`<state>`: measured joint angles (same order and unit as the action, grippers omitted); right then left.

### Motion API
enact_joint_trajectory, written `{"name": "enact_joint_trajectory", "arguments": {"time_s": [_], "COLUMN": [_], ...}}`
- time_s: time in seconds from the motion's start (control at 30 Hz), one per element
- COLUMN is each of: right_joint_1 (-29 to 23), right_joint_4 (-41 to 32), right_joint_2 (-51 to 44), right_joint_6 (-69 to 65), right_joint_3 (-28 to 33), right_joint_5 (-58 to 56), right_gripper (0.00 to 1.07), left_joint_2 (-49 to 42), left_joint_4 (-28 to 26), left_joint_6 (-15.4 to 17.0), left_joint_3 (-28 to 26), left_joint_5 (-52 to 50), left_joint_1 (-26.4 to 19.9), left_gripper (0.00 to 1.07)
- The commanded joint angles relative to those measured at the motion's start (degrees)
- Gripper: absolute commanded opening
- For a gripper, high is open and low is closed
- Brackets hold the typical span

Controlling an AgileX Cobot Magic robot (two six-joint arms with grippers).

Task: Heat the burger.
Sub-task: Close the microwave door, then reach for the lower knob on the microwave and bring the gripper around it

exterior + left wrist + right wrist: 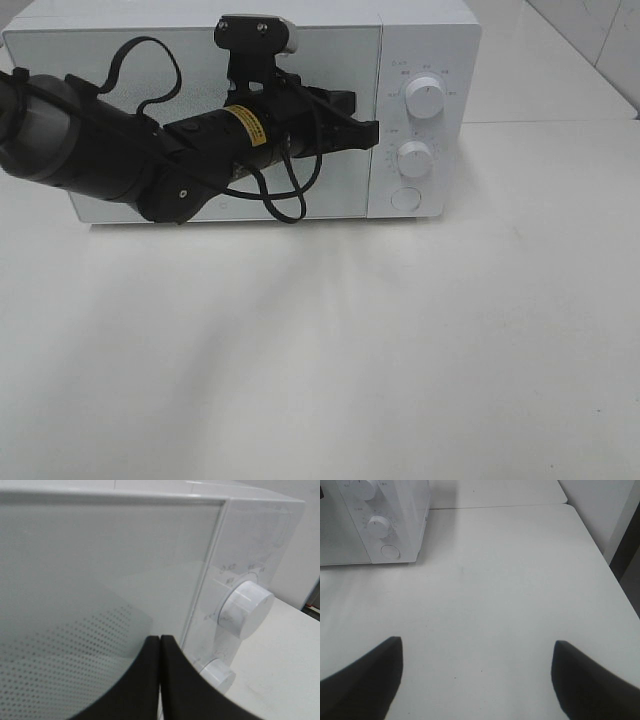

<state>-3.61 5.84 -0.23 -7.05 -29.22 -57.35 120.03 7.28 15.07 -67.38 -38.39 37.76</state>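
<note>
White closed microwave (340,60) with upper dial (425,98), lower dial (414,158) and round button (405,198), on white table (320,350).

Burger not visible in any view; microwave closed.
The white microwave (345,70) stands upright, its frosted, dot-patterned door (100,570) shut; the door's right edge lies just ahead of the left pincer (159,642), whose tips are pressed together.

Setting: robot lab, mock kitchen station. White microwave (335,70) with two knobs (426,98) stands on plain white bench (320,350); pale tiled wall (600,40) behind. Black arm (100,150) carries exposed cable (290,205) and camera (258,32).
</note>
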Motion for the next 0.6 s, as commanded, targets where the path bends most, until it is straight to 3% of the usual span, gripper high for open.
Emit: {"name": "enact_joint_trajectory", "arguments": {"time_s": [0.03, 0.13, 0.17, 0.23, 0.33, 0.43, 0.47, 0.5, 0.53, 0.57, 0.6], "right_joint_1": [0.34, 0.34, 0.34, 0.34, 0.34, 0.34, 0.34, 0.34, 0.34, 0.34, 0.34], "right_joint_4": [-0.11, -0.11, -0.11, -0.11, -0.11, -0.11, -0.11, -0.11, -0.11, -0.11, -0.11], "right_joint_2": [-1.38, -1.38, -1.38, -1.38, -1.38, -1.38, -1.38, -1.38, -1.38, -1.38, -1.38], "right_joint_6": [0.63, 0.63, 0.63, 0.63, 0.63, 0.63, 0.63, 0.63, 0.63, 0.63, 0.63], "right_joint_3": [0.0, 0.0, 0.0, 0.0, 0.0, 0.0, 0.0, 0.0, 0.0, 0.0, 0.0], "right_joint_5": [0.34, 0.34, 0.34, 0.34, 0.34, 0.34, 0.34, 0.34, 0.34, 0.34, 0.34], "right_gripper": [0.76, 0.76, 0.76, 0.76, 0.76, 0.76, 0.76, 0.76, 0.76, 0.76, 0.76], "left_joint_2": [-0.92, -2.52, -2.52, -5.27, -6.02, -7.85, -9.17, -9.8, -10.71, -10.71, -10.89], "left_joint_4": [-2.29, 0.46, 0.46, 0.46, 0.34, 0.23, 0.29, 0.23, 0.17, 0.17, 0.17], "left_joint_6": [2.58, 2.75, 2.75, 2.75, 2.75, 2.75, 2.64, 2.58, 2.58, 2.58, 2.58], "left_joint_3": [-1.49, -1.49, -1.49, -1.43, -1.43, -1.43, -1.43, -1.43, -1.43, -1.43, -1.43], "left_joint_5": [4.13, 9.91, 9.91, 20.17, 23.15, 31.46, 36.9, 38.9, 42.46, 42.46, 44.29], "left_joint_1": [-0.34, 1.72, 1.72, 4.81, 5.56, 7.68, 9.22, 10.03, 11.52, 11.52, 12.03], "left_gripper": [0.0, 0.0, 0.0, 0.0, 0.0, 0.06, 0.24, 0.35, 0.67, 0.67, 0.79]}}
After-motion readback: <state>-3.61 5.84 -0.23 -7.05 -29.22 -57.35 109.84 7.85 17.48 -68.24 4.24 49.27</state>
